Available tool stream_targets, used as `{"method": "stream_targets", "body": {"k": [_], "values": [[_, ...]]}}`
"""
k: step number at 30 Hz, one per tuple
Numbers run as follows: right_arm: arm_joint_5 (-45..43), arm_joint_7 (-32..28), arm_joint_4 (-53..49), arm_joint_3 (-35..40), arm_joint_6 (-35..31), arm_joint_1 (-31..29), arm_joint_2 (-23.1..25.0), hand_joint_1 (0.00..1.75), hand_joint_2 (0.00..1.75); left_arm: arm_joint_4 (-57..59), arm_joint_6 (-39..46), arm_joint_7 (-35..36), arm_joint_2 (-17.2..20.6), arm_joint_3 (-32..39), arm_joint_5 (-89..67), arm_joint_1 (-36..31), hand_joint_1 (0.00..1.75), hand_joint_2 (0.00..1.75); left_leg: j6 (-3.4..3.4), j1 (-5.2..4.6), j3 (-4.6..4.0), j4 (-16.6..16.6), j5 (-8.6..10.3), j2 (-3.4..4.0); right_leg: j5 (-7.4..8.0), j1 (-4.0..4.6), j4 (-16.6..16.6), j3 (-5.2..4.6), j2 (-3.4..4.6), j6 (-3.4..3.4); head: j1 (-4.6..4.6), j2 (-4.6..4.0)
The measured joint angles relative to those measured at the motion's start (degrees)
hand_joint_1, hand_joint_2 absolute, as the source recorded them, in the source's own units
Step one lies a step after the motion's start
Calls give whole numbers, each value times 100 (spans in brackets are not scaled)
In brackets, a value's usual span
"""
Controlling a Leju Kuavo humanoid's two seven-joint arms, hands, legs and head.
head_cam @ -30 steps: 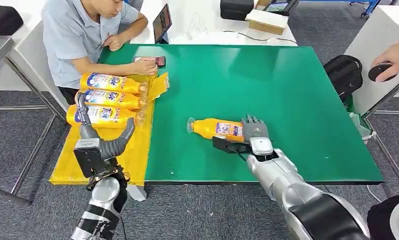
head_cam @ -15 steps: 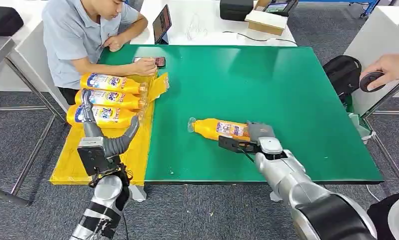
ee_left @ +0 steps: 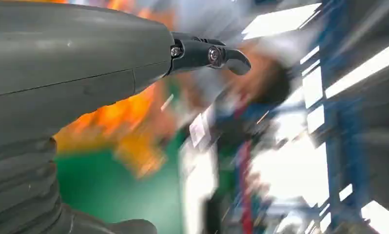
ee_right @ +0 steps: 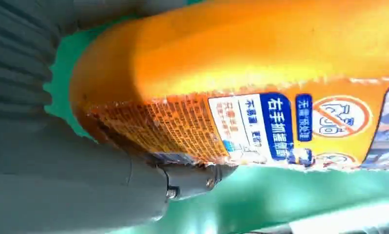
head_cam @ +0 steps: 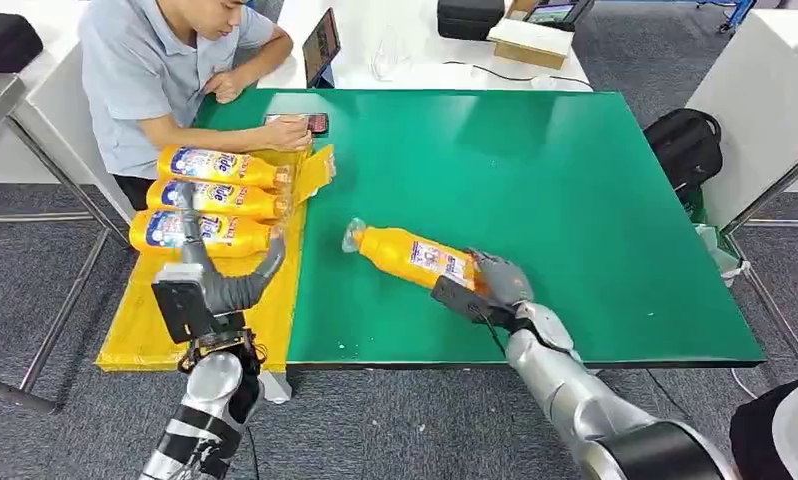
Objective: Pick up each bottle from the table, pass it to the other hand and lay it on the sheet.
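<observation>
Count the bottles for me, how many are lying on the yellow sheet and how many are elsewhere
Bottles on the sheet: 3
Bottles off the sheet: 1, in the right hand, over the table
Total: 4

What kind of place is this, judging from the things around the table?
Probably a robot test room in an office or lab. A green-topped table stands on grey carpet, a person sits at it with a phone, and a white desk behind carries a tablet and boxes.
</observation>
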Motion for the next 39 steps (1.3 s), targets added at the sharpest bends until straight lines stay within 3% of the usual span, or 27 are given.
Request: {"method": "stream_targets", "body": {"k": [4,9,14,18,23,30,39], "values": [[-1542,-1047,-438,-678,281,394,214,175,175,316,-1421,970,61,-185,712,247,0,175,1,-2,-18,0,0,-13,-1,-2,1,-8,-4,1,2,0],[-3219,-1173,-1898,-867,1087,1284,540,175,175,612,-1699,287,192,-658,-104,774,0,175,-2,-3,-42,0,-12,-17,-8,-3,-2,-31,-5,2,0,0],[-4060,-1168,-3113,-561,1183,1971,763,175,175,533,-1802,-1,256,-861,-252,1120,0,175,-8,-1,-49,-1,-19,-19,-20,-2,-2,-40,-4,10,0,0],[-4108,-1168,-3722,-233,968,2344,870,175,175,209,-1815,-358,256,-848,61,1286,0,175,-8,0,-49,-1,-19,-18,-20,-2,-1,-40,-4,10,0,0],[-3390,-1197,-3829,566,672,2485,911,175,175,-245,-1811,-550,232,-835,392,1369,0,175,-9,0,-49,-2,-17,-19,-19,-2,-1,-40,-5,10,0,0],[-3000,-1207,-3661,1846,179,2520,988,175,175,-455,-2279,-204,177,-857,1401,1311,0,175,-9,0,-49,-1,-17,-21,-20,-2,-1,-41,-6,10,0,0],[-2958,-1218,-3116,2584,72,2295,990,175,175,-649,-2932,-101,332,-1141,1737,1298,0,175,-9,0,-49,-2,-17,-22,-19,-3,-2,-40,-7,11,2,0]]}}
